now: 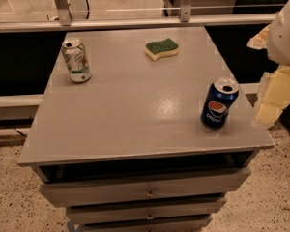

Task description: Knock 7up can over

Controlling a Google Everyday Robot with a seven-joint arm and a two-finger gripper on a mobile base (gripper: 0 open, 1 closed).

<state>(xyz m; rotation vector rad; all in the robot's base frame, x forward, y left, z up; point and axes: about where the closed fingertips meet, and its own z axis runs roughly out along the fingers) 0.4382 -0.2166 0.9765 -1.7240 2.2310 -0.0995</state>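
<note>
The 7up can, white and silver with green markings and a silver top, stands upright near the back left edge of the grey table. My gripper, pale yellow below a white arm segment, hangs off the table's right side, beyond the right edge. It is far from the 7up can, with the whole width of the table between them. It touches nothing that I can see.
A blue Pepsi can stands upright near the table's front right, close to my gripper. A green and yellow sponge lies at the back middle. Drawers sit under the tabletop. A metal rail runs behind the table.
</note>
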